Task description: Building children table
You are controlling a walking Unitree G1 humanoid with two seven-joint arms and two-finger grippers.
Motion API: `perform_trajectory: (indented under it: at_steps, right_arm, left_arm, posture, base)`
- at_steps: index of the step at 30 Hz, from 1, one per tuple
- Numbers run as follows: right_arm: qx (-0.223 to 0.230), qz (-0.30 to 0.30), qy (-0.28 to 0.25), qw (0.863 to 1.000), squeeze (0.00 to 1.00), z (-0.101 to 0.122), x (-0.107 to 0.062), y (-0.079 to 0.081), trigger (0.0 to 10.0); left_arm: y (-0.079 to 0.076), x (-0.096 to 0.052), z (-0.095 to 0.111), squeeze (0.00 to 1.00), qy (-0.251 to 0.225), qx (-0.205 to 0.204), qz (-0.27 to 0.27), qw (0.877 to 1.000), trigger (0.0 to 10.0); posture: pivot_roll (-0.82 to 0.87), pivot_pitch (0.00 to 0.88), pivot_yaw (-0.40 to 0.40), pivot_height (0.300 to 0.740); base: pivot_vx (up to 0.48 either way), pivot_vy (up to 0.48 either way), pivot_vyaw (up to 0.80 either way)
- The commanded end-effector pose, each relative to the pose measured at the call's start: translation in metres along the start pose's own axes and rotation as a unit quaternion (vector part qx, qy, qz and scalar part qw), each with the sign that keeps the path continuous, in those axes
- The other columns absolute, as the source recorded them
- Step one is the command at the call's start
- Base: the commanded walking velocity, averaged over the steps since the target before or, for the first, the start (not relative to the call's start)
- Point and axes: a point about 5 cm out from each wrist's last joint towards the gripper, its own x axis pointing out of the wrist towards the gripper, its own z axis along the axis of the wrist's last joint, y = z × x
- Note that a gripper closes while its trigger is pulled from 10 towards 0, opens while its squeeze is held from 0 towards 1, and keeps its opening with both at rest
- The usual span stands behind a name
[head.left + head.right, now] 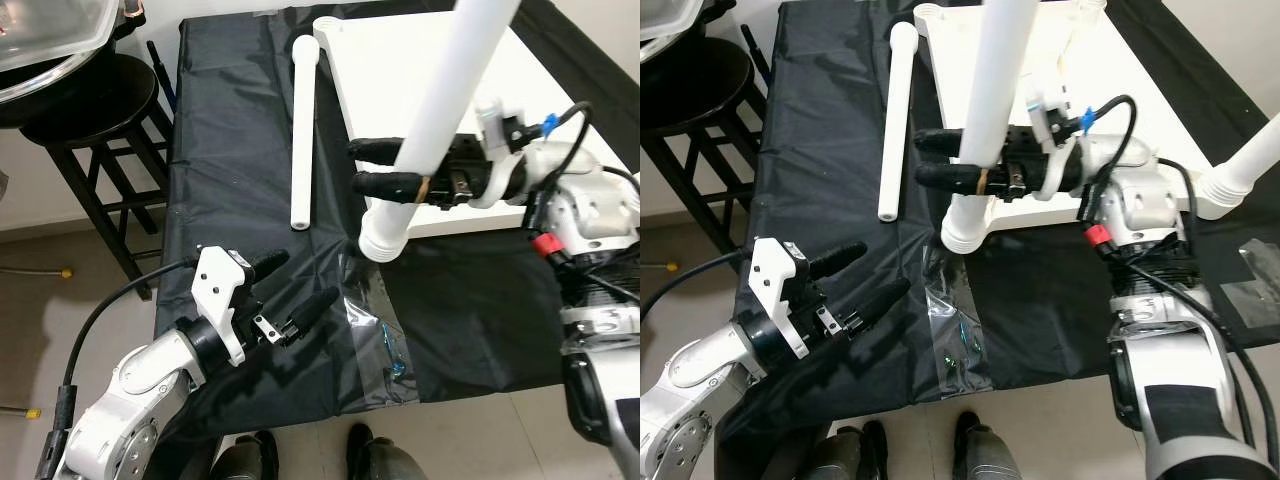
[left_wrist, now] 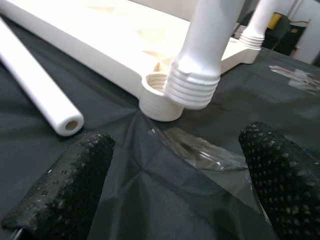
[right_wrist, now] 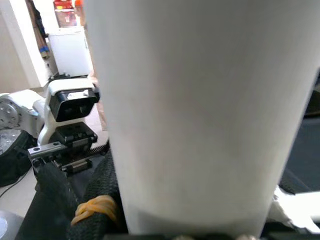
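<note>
A white table top [image 1: 400, 70] lies upside down on a black cloth [image 1: 230, 150]. My right gripper [image 1: 375, 167] is shut on a white table leg [image 1: 450, 100], held nearly upright. The leg's threaded end [image 2: 192, 85] hangs at the corner socket [image 2: 157, 82], slightly off to one side. A second white leg [image 1: 303, 130] lies loose on the cloth to the left of the top. Another leg [image 1: 1240, 165] stands in a corner at the right. My left gripper [image 1: 295, 295] hovers open above the cloth, in front of the socket, with nothing between its fingers.
A black stool [image 1: 90, 130] stands at the left beside the cloth's edge. A clear plastic wrapper [image 1: 375, 340] lies on the cloth near the front edge. More plastic [image 1: 1255, 265] lies at the right. A person's feet [image 1: 300, 455] stand at the front edge.
</note>
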Motion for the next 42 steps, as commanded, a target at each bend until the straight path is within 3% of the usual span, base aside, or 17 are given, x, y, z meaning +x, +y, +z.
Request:
perform_trajectory:
  at_steps: [1,3,8,19,25,35,42]
  right_arm:
    - [-0.019,-0.009,0.009,1.000,0.00,0.007,-0.007,-0.005,10.0]
    - [-0.043,-0.010,0.023,0.999,0.00,0.018,-0.009,-0.012,10.0]
    - [-0.049,0.009,0.023,0.999,0.00,0.024,-0.006,-0.012,10.0]
    - [-0.037,0.050,0.003,0.998,0.00,0.018,0.010,-0.010,10.0]
    - [-0.044,0.036,-0.009,0.998,0.00,0.019,0.022,-0.015,10.0]
    - [-0.034,0.036,-0.005,0.999,0.00,0.018,0.023,-0.018,10.0]
    - [-0.020,0.053,0.041,0.998,0.00,0.010,0.029,-0.019,10.0]
  left_arm:
    - [-0.005,-0.004,-0.001,0.00,-0.004,0.001,0.009,1.000,10.0]
    - [-0.011,-0.005,-0.004,0.00,0.001,0.001,0.014,1.000,10.0]
    - [-0.011,-0.008,-0.004,0.00,0.002,0.006,0.029,1.000,10.0]
    - [-0.015,-0.013,0.000,0.00,0.001,0.019,0.040,0.999,10.0]
    - [-0.020,-0.016,0.003,0.00,0.001,0.024,0.048,0.999,10.0]
    - [-0.024,-0.018,0.005,0.00,0.003,0.023,0.055,0.998,10.0]
    - [-0.028,-0.019,0.006,0.00,0.006,0.020,0.056,0.998,10.0]
  posture:
    - [0.04,0.361,0.019,0.740]
    - [0.05,0.375,0.026,0.740]
    - [0.05,0.392,0.027,0.740]
    - [0.07,0.422,0.023,0.740]
    - [0.07,0.445,0.017,0.740]
    - [0.07,0.464,0.007,0.740]
    - [0.06,0.474,0.001,0.740]
  base:
    - [0.000,0.000,0.00]
    - [0.000,0.000,0.00]
    - [0.000,0.000,0.00]
    - [0.000,0.000,0.00]
    - [0.000,0.000,0.00]
    - [0.000,0.000,0.00]
    - [0.000,0.000,0.00]
